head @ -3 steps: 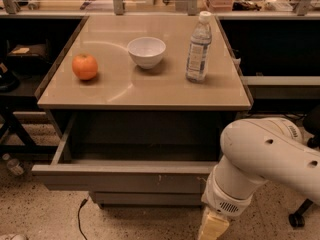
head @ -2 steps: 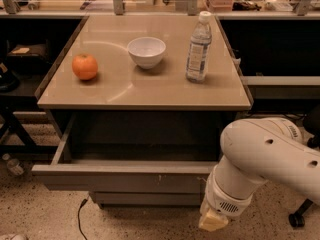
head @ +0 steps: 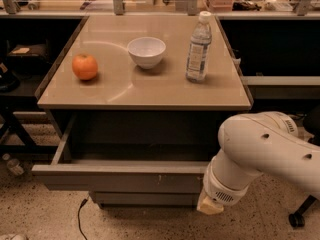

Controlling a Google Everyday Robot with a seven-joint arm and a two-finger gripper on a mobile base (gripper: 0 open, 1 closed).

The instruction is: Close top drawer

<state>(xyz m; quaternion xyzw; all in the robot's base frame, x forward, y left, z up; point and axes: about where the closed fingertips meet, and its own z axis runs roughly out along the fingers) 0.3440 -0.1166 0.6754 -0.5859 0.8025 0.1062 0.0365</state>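
The top drawer (head: 120,177) is pulled out from under the tan tabletop (head: 145,91). Its grey-brown handleless front faces me and its dark inside looks empty. My white arm comes in from the right and bends down in front of the drawer's right end. The gripper (head: 209,205) shows only as a pale tip at the wrist's lower end, just below and in front of the drawer front's right corner. Most of it is hidden by the wrist.
On the tabletop stand an orange (head: 84,66), a white bowl (head: 146,51) and a water bottle (head: 198,49). A narrower drawer front (head: 145,198) sits below. A cable (head: 79,219) lies on the speckled floor. Dark shelving (head: 20,59) flanks the left, a chair caster (head: 296,219) the right.
The gripper tip has moved slightly toward the drawer front's lower right corner. The drawer stands as open as before.
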